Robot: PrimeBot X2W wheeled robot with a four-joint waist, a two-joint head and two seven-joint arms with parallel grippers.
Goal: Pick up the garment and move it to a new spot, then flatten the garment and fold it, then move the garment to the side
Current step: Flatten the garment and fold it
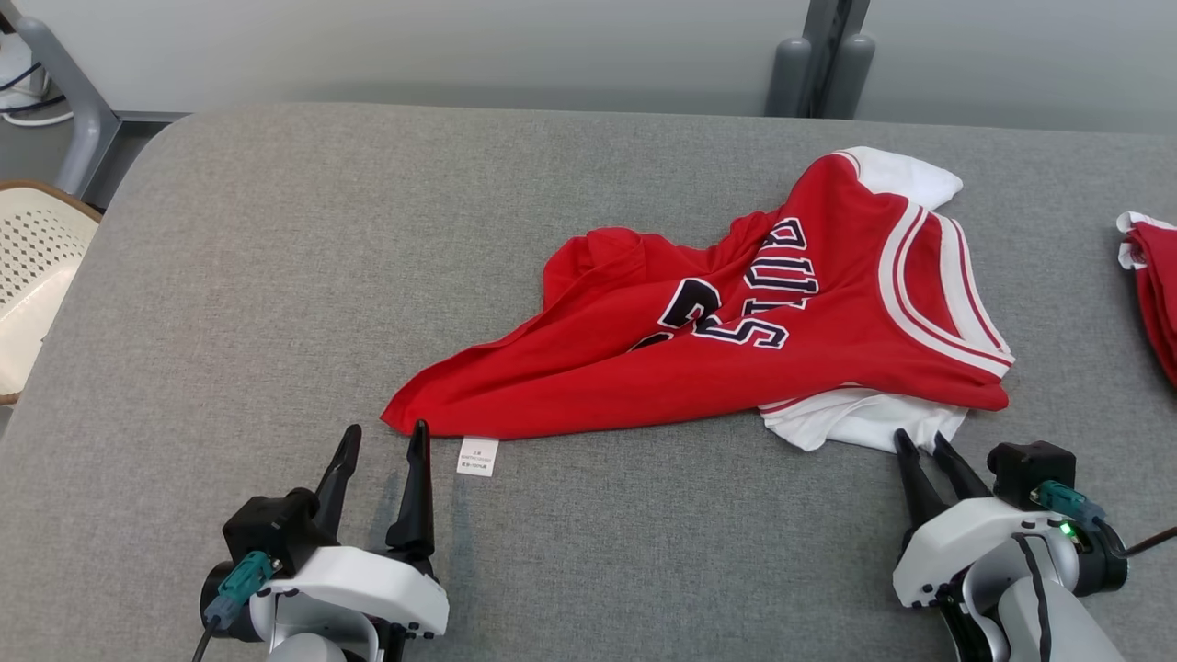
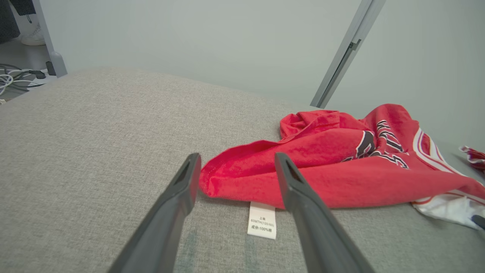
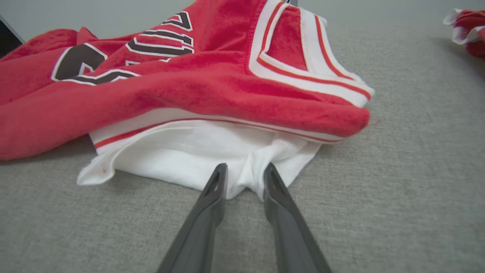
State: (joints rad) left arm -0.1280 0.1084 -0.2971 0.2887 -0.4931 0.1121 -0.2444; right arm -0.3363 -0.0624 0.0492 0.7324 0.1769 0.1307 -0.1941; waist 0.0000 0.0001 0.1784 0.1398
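Item: red garment point(image 1: 736, 368), white trim and dark lettering, crumpled. It lies on the grey bench point(image 1: 276, 276), right of centre, between the near and far edges. A white care label point(image 1: 478, 456) sticks out from its hem corner toward the near edge. Left hand point(image 1: 386, 428): released, fingers spread wide, tips flanking that hem corner. Right hand point(image 1: 920, 438): fingers half drawn together around a pucker of white sleeve; whether the grasp is firm cannot be told. Second red cloth point(image 1: 1154, 285) at the right edge.
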